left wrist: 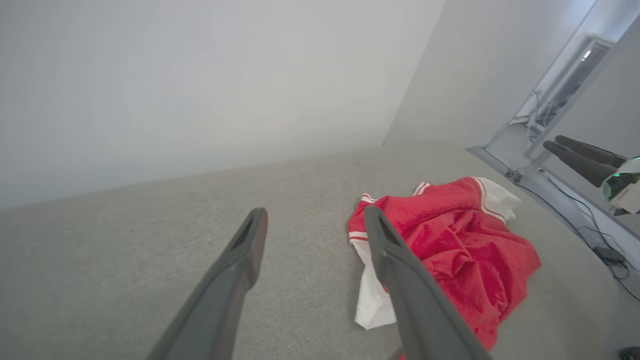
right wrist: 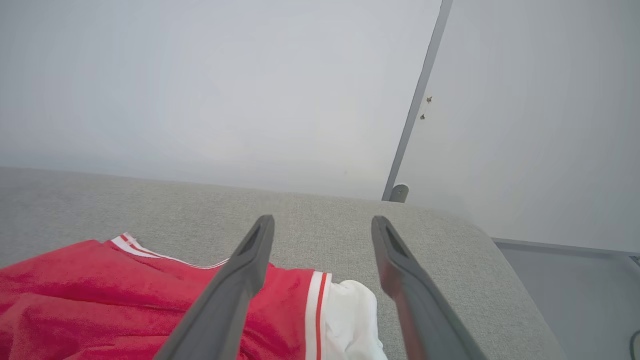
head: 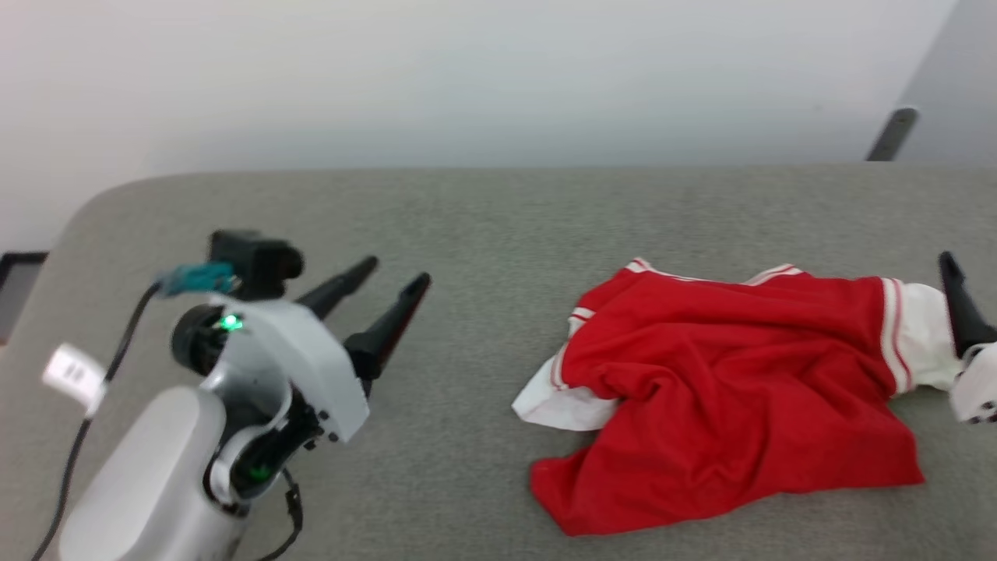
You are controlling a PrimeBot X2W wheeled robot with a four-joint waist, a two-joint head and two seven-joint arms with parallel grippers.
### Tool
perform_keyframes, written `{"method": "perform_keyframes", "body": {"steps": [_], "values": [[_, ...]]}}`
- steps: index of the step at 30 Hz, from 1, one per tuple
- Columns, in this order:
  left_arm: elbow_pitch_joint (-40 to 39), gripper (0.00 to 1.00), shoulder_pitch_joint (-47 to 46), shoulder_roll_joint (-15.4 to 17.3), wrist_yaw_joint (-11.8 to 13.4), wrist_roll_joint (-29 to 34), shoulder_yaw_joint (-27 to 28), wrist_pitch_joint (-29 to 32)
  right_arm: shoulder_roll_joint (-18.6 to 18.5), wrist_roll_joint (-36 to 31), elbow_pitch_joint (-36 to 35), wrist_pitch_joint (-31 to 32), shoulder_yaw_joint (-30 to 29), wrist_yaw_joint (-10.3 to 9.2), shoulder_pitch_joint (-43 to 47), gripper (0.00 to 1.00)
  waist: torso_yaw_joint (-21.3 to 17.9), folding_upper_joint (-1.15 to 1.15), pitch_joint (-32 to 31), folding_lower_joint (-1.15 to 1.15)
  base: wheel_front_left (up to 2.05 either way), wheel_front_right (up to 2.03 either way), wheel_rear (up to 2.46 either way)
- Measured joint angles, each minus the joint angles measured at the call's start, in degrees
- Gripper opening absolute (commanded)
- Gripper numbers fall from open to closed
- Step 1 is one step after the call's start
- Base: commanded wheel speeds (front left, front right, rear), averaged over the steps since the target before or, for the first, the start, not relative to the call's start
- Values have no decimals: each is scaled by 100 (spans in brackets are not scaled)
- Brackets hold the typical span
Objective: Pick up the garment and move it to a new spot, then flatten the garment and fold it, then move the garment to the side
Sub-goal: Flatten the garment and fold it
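Observation:
The garment (head: 732, 382), a bright red shirt with white sleeves and striped trim, lies crumpled and print-down on the grey padded surface, right of centre. It also appears as a red heap (left wrist: 450, 245) in the left wrist view and as a red and white edge (right wrist: 150, 305) in the right wrist view. My left gripper (head: 393, 276) (left wrist: 315, 215) hovers open well to the garment's left, holding nothing. My right gripper (right wrist: 322, 222) is open, its fingers above the white sleeve (right wrist: 352, 315). One dark finger (head: 960, 304) of it shows at the head view's right edge.
The grey padded surface (head: 483, 234) spreads wide, with its rounded corner at the back left and a pale wall behind. A grey door frame (right wrist: 415, 110) rises beyond the surface's right end. Cables (left wrist: 605, 240) lie on the floor past that end.

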Motion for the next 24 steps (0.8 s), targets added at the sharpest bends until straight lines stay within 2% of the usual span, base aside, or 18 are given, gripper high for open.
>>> {"method": "perform_keyframes", "body": {"steps": [7, 12, 17, 24], "values": [[556, 100, -637, -96, -14, -726, -383, 1658, 761, -544, -1083, -231, -426, 0, 647, 100, -393, 0, 12, 0, 0, 0, 0], [794, 100, -870, -83, 47, -846, -749, 2586, 1224, -786, -1749, -133, -701, 0, 1066, 100, -619, 0, 125, 0, 0, 0, 0], [1065, 100, -995, -157, 55, -782, -1021, 2852, 1462, -881, -2162, -4, -909, 0, 1244, 100, -757, 0, 327, 0, 0, 0, 0], [1563, 100, -1042, -338, -64, -622, -1300, 2675, 1673, -932, -2460, 57, -1001, 0, 1289, 100, -915, 0, 612, 0, 0, 0, 0]]}}
